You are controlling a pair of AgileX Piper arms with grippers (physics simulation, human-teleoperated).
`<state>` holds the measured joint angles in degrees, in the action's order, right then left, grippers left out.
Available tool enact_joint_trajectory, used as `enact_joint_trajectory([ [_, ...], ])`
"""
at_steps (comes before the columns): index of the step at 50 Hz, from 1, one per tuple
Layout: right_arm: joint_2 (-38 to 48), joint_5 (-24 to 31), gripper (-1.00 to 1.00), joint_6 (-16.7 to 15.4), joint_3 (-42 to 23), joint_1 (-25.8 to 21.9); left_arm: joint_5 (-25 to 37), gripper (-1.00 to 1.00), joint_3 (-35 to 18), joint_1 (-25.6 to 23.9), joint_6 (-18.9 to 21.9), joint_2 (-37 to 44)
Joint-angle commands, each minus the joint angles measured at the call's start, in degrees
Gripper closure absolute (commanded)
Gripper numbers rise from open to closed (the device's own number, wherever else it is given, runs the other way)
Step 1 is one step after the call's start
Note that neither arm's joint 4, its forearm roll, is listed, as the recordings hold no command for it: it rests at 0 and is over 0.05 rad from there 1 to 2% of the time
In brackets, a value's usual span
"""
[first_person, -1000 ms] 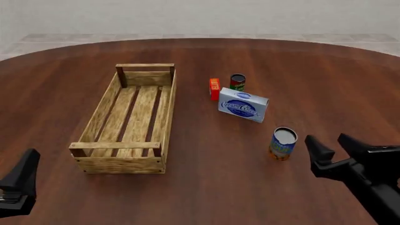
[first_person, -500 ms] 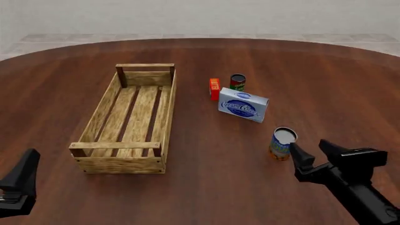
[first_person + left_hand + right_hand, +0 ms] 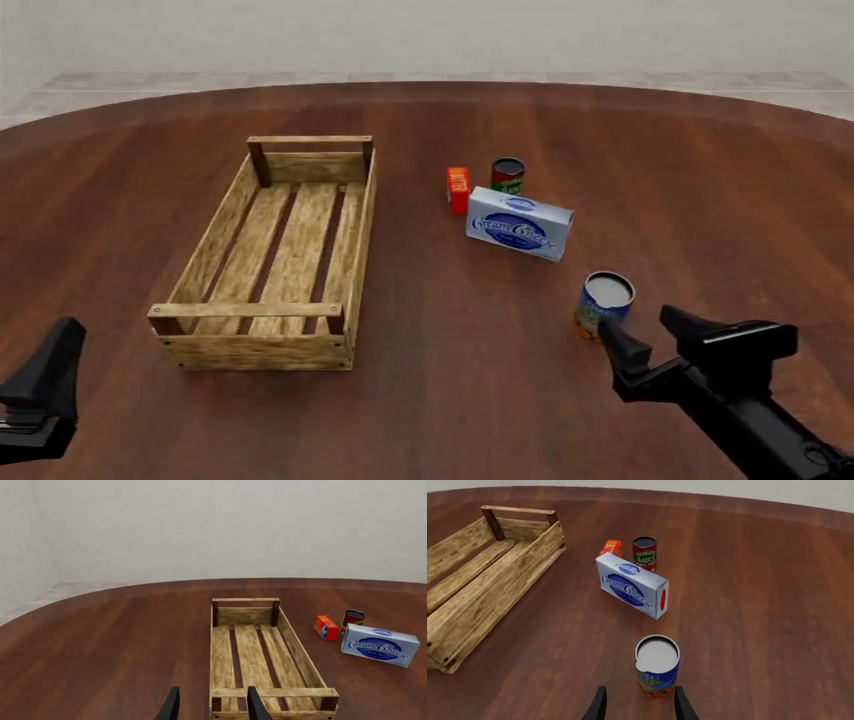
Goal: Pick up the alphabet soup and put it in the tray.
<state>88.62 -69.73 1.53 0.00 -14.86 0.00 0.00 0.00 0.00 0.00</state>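
Note:
The alphabet soup (image 3: 605,303) is a small blue-labelled can with an orange band and a pale top, upright on the table right of centre. My right gripper (image 3: 641,325) is open just on the near side of it, slightly to its right, and not touching it. In the right wrist view the can (image 3: 657,672) stands just ahead of the spread fingers (image 3: 598,706). The tray (image 3: 254,310), a long light-wood crate, lies to the left with nothing in it. My left gripper (image 3: 47,385) waits at the near left corner, open, its fingers (image 3: 254,705) short of the tray's near end bar (image 3: 273,692).
A blue-and-white cream cheese box (image 3: 521,228) lies beyond the soup can. Behind the box are a dark red-and-green can (image 3: 507,175) and a small orange box (image 3: 458,190). The tray's side wall (image 3: 494,595) is far to the left of the soup can.
My right gripper has slid left and back toward the table's near edge, ending close in front of the soup can. The left arm and all objects have stayed still.

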Motion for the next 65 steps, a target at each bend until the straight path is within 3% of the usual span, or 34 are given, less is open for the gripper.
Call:
enact_joint_trajectory([
  [1, 0.65, -0.16, -1.0, -0.27, 0.0, -0.33, 0.0, -1.0, 0.0, 0.0, 0.0, 0.0],
  [25, 0.9, -0.17, -1.0, -1.81, 0.0, 3.35, 0.0, -1.0, 0.0, 0.0, 0.0, 0.0],
  [41, 0.26, -0.17, -1.0, -3.77, -0.02, 2.03, 0.0, -1.0, 0.0, 0.0, 0.0, 0.0],
  [65, 4.31, -0.17, -1.0, -3.16, -3.32, 3.36, 0.0, -1.0, 0.0, 0.0, 0.0, 0.0],
])
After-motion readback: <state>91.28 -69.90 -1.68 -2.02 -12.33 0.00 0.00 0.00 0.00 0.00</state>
